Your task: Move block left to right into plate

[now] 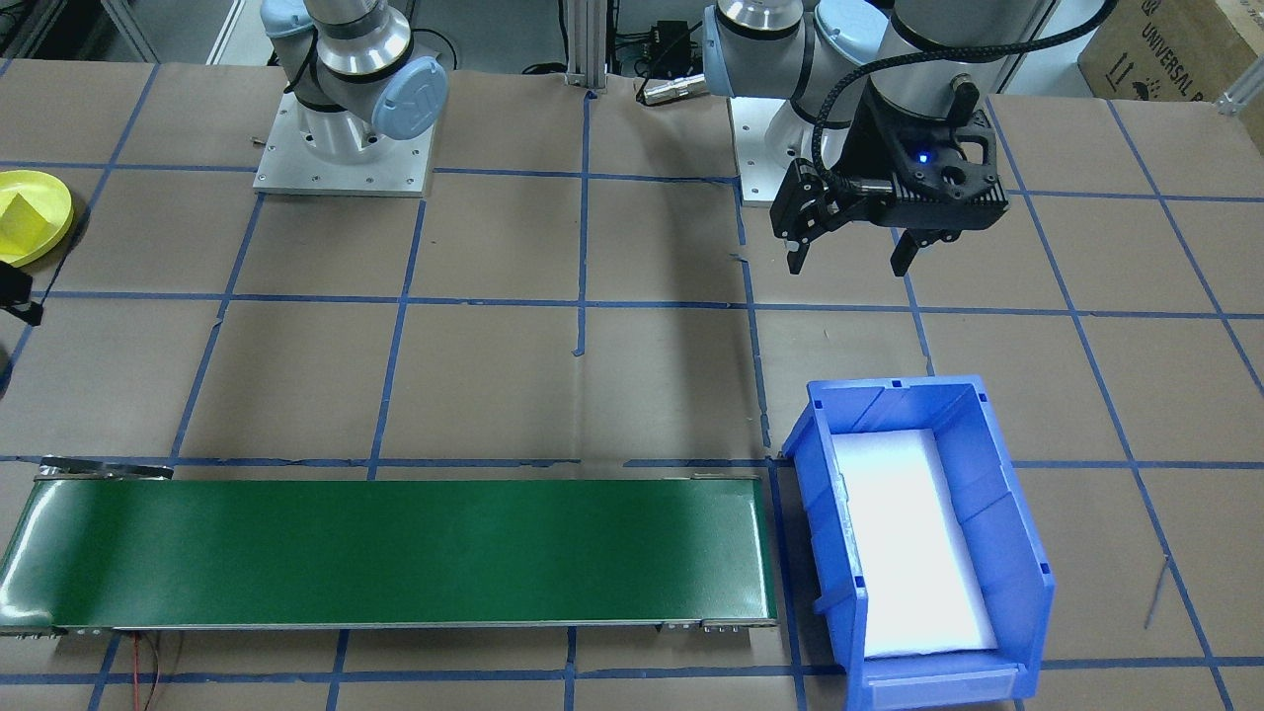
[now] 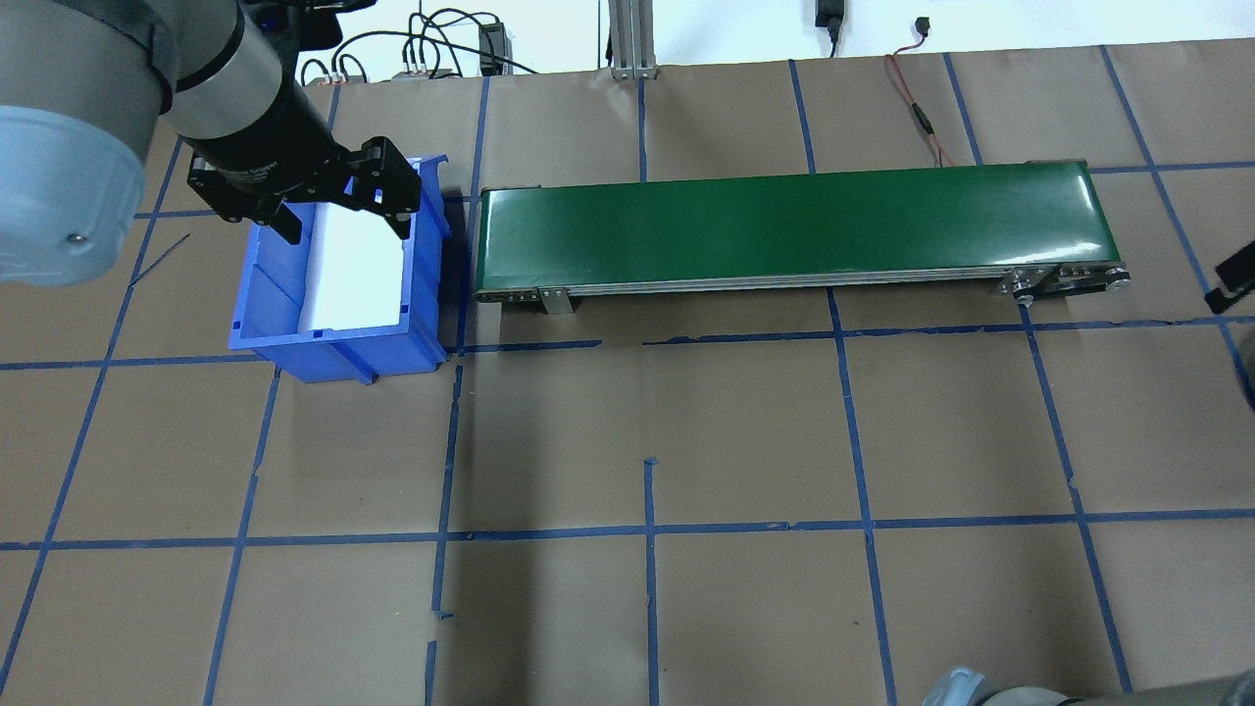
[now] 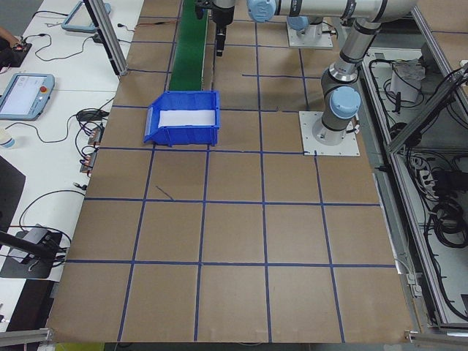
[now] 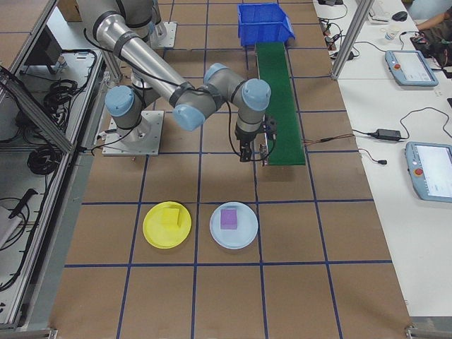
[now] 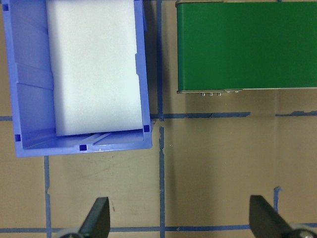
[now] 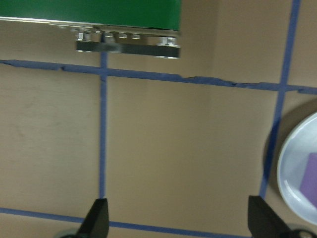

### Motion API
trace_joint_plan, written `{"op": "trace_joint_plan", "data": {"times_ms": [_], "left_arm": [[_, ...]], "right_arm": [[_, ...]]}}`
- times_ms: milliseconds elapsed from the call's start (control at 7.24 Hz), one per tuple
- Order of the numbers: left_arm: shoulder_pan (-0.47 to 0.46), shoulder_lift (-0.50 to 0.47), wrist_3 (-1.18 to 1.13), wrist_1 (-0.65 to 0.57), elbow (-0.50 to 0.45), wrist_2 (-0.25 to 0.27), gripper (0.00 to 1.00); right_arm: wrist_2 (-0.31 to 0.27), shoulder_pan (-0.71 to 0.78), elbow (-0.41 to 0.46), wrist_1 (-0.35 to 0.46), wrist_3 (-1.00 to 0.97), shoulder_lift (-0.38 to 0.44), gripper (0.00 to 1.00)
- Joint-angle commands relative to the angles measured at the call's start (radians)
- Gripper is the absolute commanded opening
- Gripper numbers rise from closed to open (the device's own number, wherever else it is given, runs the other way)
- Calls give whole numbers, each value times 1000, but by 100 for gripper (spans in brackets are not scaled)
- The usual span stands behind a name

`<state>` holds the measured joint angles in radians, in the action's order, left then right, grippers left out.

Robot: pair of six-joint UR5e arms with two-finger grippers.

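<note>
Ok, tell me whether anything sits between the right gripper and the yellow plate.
Nothing visible does. Only bare table lies between the right gripper and the yellow plate, which already holds a yellow block; the pale plate sits beside that path.

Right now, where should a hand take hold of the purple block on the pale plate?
Probably its two opposite flat sides, coming straight down: the purple block lies flat inside the pale plate, whose raised rim blocks a sideways approach.

Brown paper-covered table (image 2: 745,431) gridded with blue tape (image 2: 647,529).
</note>
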<state>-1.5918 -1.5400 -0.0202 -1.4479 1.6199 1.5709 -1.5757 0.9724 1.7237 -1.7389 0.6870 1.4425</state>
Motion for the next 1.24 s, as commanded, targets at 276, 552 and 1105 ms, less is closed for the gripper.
{"op": "trace_joint_plan", "data": {"times_ms": [276,552,1105], "left_arm": [[1,0,-1,0,-2,4,100],[1,0,-1,0,0,4,100],[1,0,0,0,-2,3,100]], "right_arm": [[6,583,-82,183,-591,180,100],[-4,710,-119,274,-633,205,100],[26,615,-168,178,-629,136,100]]}}
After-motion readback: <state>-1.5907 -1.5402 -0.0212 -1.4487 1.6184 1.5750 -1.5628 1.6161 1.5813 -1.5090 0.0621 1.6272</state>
